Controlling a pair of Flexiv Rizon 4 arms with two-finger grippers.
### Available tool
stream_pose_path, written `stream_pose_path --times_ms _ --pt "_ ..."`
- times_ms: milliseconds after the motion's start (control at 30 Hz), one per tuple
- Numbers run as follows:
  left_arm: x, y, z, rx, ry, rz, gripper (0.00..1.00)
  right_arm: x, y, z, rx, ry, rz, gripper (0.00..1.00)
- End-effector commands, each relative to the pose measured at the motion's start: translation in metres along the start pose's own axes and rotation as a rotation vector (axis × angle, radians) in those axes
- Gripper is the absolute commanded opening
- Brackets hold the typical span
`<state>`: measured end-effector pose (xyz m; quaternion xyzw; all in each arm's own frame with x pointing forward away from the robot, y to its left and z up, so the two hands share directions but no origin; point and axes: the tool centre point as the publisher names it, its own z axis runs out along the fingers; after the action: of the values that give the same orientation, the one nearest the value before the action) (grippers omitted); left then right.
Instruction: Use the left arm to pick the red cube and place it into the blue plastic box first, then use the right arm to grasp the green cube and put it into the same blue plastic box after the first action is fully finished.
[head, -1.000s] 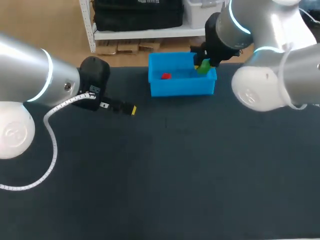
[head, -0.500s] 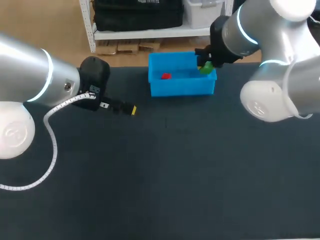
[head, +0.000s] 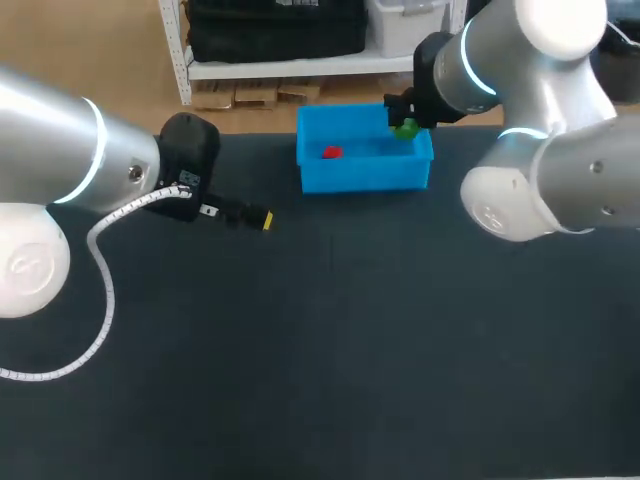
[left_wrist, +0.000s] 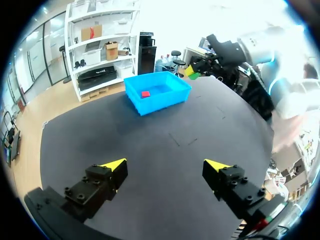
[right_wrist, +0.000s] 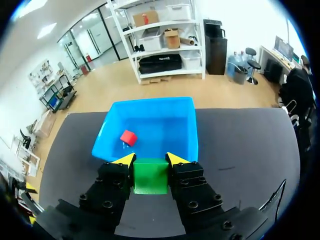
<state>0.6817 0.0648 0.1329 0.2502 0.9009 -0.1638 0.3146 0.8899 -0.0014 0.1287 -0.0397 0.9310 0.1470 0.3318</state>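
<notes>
- While the green cube (right_wrist: 150, 176) is clamped from two sides between the yellow-tipped fingers of the right gripper (right_wrist: 150, 161), it is not yet in the blue plastic box (right_wrist: 145, 102). The wrist view shows it at the box's near rim with the open floor just ahead, and the head view puts it above the box's far right corner.
- The red cube (right_wrist: 128, 137) lies on the floor of the box, ahead of the right gripper and a little to one side, apart from the walls and touched by nothing.
- From that, the first half of the task looks finished: the red cube is delivered and let go.
- The left gripper (left_wrist: 165, 165) hangs over the dark table (head: 350, 350) with its fingers spread wide and nothing between them. It is well apart from the box, which sits far ahead of it.
- The second half looks well along: the green cube is grasped, lifted and brought to the box.
- What is left, as I judge it, is short: carry the green cube fully over the opening, lower or release it beside the red one, and draw the right arm away.
</notes>
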Motion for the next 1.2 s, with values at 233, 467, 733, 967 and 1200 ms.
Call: stream_pose_path --times_ms 233,467,733,967,1200 --pt "0.001 0.002 0.0 0.008 -0.004 0.002 1.0 -0.019 -0.005 0.054 -0.018 0.044 0.008 0.0" --pt "0.001 0.002 0.0 0.008 -0.004 0.002 1.0 -0.025 -0.006 0.071 -0.014 0.052 -0.004 0.0" --pt "0.001 0.002 0.0 0.008 -0.004 0.002 1.0 -0.025 -0.008 0.086 0.007 0.08 0.002 0.0" --pt "0.001 0.002 0.0 0.008 -0.004 0.002 1.0 -0.026 -0.01 0.091 0.01 0.094 0.013 0.0" --pt "0.001 0.002 0.0 0.008 -0.004 0.002 1.0 -0.024 -0.012 0.098 0.014 0.122 0.029 0.0"
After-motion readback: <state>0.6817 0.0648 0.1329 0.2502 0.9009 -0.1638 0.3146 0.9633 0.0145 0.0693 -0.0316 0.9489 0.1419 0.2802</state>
